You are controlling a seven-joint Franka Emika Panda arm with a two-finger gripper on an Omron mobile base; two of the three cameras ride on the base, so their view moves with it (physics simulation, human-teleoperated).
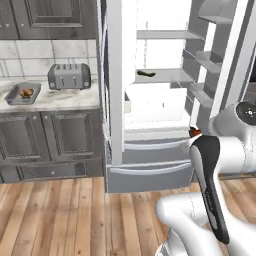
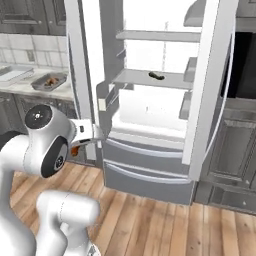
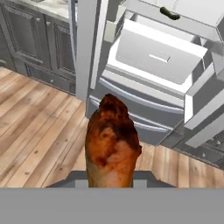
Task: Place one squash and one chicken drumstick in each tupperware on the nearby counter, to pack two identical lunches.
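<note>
Both base views flank the open fridge (image 1: 150, 100); hand view looks downward.

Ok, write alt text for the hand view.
A glossy brown chicken drumstick rises in the foreground, held in the shut pincer. Behind it stands an open fridge with a dark green squash on a shelf, above a wooden plank floor.

Tool (image 3: 111, 186) clamped on chicken drumstick (image 3: 112, 144), arm folded low.
</note>
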